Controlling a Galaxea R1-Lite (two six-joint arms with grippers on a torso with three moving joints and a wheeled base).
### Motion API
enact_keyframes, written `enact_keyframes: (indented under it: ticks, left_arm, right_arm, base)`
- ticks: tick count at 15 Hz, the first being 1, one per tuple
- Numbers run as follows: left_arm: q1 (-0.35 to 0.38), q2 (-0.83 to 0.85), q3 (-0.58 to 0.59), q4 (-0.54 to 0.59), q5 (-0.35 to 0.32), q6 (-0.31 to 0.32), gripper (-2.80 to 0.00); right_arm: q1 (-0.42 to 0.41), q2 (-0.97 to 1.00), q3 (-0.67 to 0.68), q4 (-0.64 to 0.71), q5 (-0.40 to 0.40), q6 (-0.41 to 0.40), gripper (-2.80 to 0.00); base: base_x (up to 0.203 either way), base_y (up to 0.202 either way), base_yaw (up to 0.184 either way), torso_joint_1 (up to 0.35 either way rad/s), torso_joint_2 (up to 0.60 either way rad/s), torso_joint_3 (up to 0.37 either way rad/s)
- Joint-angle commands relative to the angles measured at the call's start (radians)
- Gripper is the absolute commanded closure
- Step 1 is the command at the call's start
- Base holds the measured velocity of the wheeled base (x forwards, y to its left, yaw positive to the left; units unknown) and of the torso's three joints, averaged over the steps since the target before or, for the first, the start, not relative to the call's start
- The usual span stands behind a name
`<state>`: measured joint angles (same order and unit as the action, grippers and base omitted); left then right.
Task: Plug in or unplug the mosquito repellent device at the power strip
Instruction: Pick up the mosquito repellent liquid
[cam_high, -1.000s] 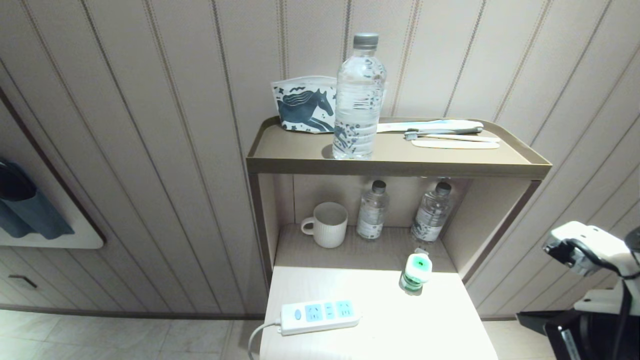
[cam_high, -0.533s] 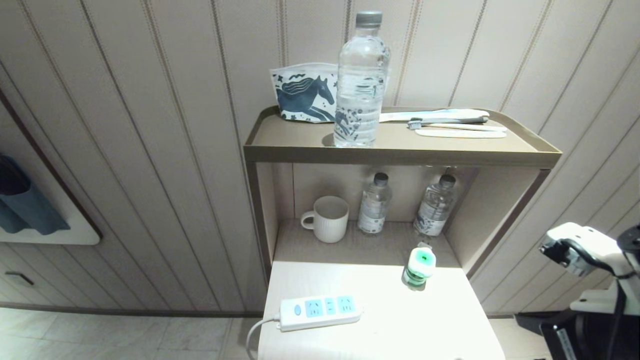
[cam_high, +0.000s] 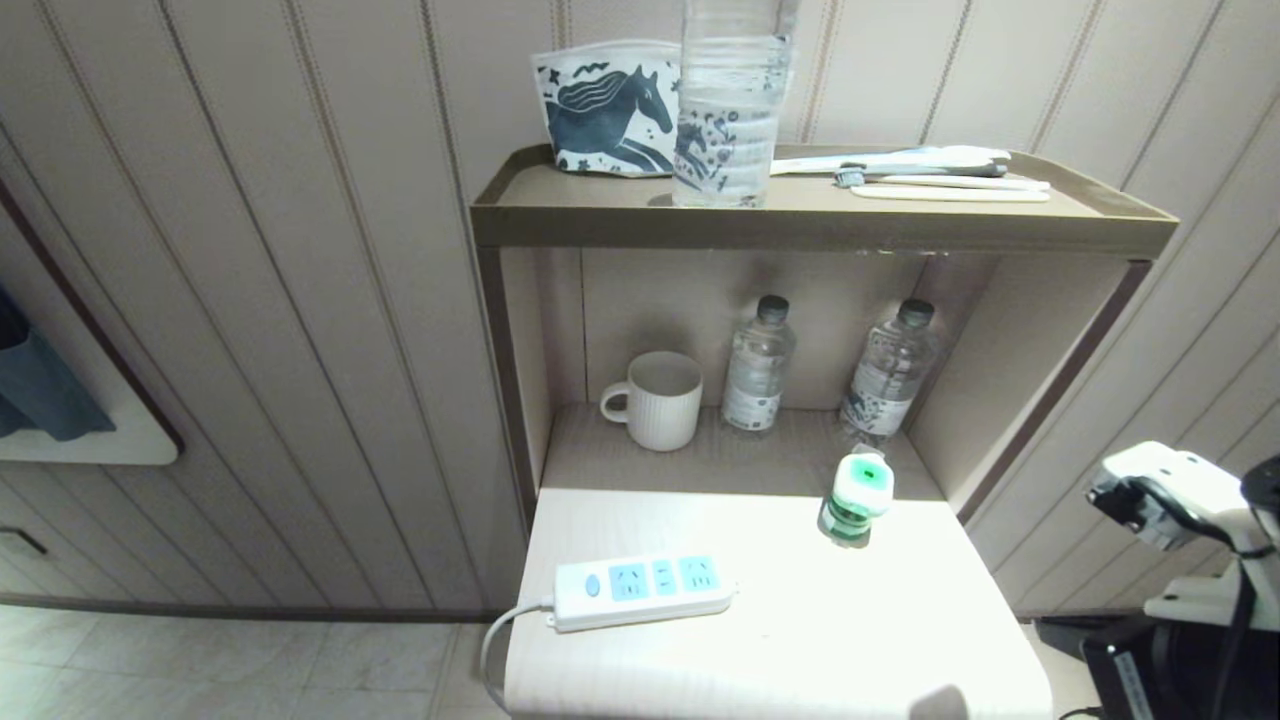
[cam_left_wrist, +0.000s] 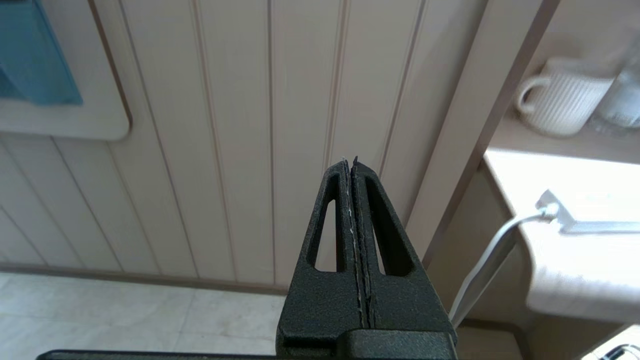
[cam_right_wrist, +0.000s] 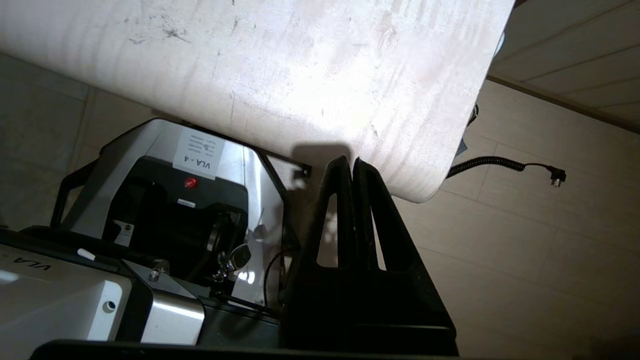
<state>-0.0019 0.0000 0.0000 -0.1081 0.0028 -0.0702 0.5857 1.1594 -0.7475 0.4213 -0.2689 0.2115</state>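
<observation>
We see our whole head view has shifted since a second ago: the shelf unit sits higher in frame, the tall bottle (cam_high: 733, 110) now cut off at the top, so the camera has moved, not the things. The device (cam_high: 856, 497) stands upright near the back right of the table (cam_high: 800, 640), unplugged, well apart from the strip (cam_high: 643, 591), which lies flat near the front left edge with its cord (cam_high: 497, 640) hanging over the side. Neither has changed place on the table. In the niche behind them stand a mug (cam_high: 659, 399) and two small bottles (cam_high: 757, 363). Our left gripper (cam_left_wrist: 351, 170) points at the panelled wall to the table's left, fingers pressed together and holding nothing. Our right gripper (cam_right_wrist: 350, 167) hangs low beside the table's front corner, fingers likewise closed and empty.
</observation>
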Motion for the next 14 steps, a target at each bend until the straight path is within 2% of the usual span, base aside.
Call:
enact_keyframes:
  ticks: [1,10,12,13,14]
  left_arm:
    - [0.000,0.001,0.000,-0.002,0.000,0.000,0.00]
    - [0.000,0.001,0.000,-0.001,-0.001,0.000,0.00]
    - [0.000,0.002,0.000,-0.001,0.000,0.000,0.00]
    - [0.000,0.001,0.000,-0.001,0.000,-0.002,0.00]
    - [-0.001,0.002,0.000,-0.002,0.000,-0.002,0.00]
  right_arm:
    - [0.000,-0.007,0.002,0.002,-0.003,0.000,0.00]
    - [0.018,-0.062,0.014,-0.018,0.003,-0.007,0.00]
    - [0.053,-0.097,0.070,-0.143,-0.012,-0.046,0.00]
    - [0.056,-0.095,0.096,-0.239,-0.061,-0.059,0.00]
    - [0.060,-0.082,0.122,-0.344,-0.143,-0.065,0.00]
  base:
    - [0.000,0.000,0.000,-0.241,0.54,0.291]
    - [0.000,0.000,0.000,-0.208,0.48,0.269]
    - [0.000,0.000,0.000,-0.042,0.11,0.071]
    - [0.000,0.000,0.000,-0.019,0.05,0.034]
    - [0.000,0.000,0.000,-0.012,0.03,0.013]
